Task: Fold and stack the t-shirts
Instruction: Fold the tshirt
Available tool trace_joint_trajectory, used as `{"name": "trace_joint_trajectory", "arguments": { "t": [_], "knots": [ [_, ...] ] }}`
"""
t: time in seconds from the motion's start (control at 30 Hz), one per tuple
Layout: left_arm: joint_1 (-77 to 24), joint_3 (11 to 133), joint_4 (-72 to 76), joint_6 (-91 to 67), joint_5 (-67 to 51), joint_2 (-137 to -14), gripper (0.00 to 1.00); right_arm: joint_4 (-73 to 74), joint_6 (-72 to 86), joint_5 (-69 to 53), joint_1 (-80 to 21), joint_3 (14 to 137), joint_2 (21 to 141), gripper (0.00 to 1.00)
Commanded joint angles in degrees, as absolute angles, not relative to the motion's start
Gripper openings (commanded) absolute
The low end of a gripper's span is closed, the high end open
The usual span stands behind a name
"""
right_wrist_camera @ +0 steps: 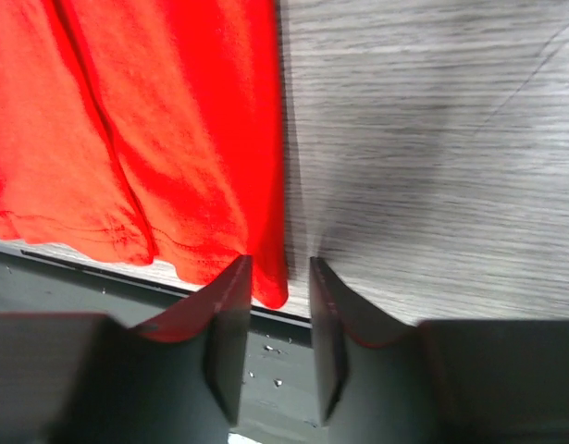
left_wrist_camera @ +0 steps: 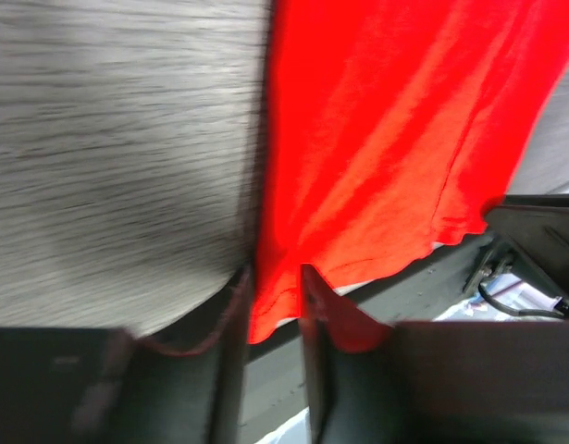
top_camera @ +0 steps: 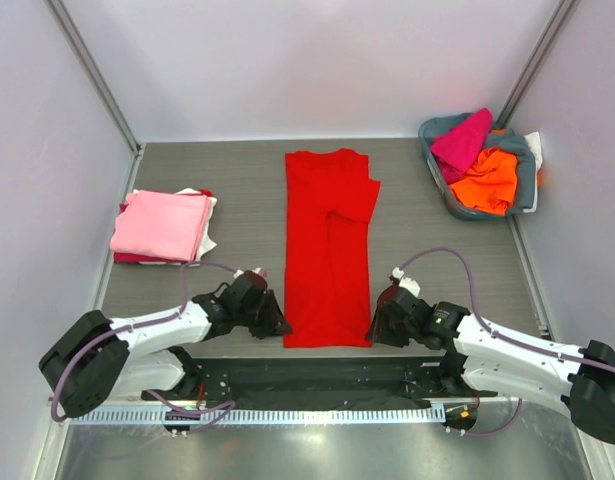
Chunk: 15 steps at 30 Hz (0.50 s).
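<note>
A bright red t-shirt (top_camera: 327,250) lies folded into a long strip down the middle of the table, collar at the far end. My left gripper (top_camera: 282,328) sits at its near left corner, jaws slightly open with the hem corner (left_wrist_camera: 270,305) between the fingers (left_wrist_camera: 273,287). My right gripper (top_camera: 375,330) sits at the near right corner, jaws slightly open around that corner (right_wrist_camera: 273,282), which shows in the right wrist view (right_wrist_camera: 280,277). A stack of folded shirts, pink on top (top_camera: 162,225), lies at the left.
A grey-blue basket (top_camera: 432,150) at the far right holds a magenta shirt (top_camera: 462,140) and an orange shirt (top_camera: 487,180). The red shirt's hem lies right at the table's near edge (right_wrist_camera: 386,310). Walls enclose the left, back and right sides.
</note>
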State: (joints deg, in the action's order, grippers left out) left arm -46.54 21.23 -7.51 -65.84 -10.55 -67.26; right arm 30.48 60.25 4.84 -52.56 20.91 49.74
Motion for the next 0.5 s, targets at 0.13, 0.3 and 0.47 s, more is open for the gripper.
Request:
{"name": "trace_joint_trajectory", "arguments": {
  "t": [0.13,0.3,0.47],
  "knots": [
    [-47.7,20.7,-10.1,-65.3,-10.9,-67.4,0.37,31.0,60.2,5.4,-52.8,20.4,48.3,0.38],
    [-49.3,20.5,-9.6,-66.4,-9.9,-68.2,0.36,29.8,59.1,4.0,-52.8,20.2,49.8,0.34],
    [-50.5,19.6,-7.9,-67.4,-10.0,-69.7,0.27,29.0,58.7,2.9,-52.8,19.6,49.4,0.26]
  ]
}}
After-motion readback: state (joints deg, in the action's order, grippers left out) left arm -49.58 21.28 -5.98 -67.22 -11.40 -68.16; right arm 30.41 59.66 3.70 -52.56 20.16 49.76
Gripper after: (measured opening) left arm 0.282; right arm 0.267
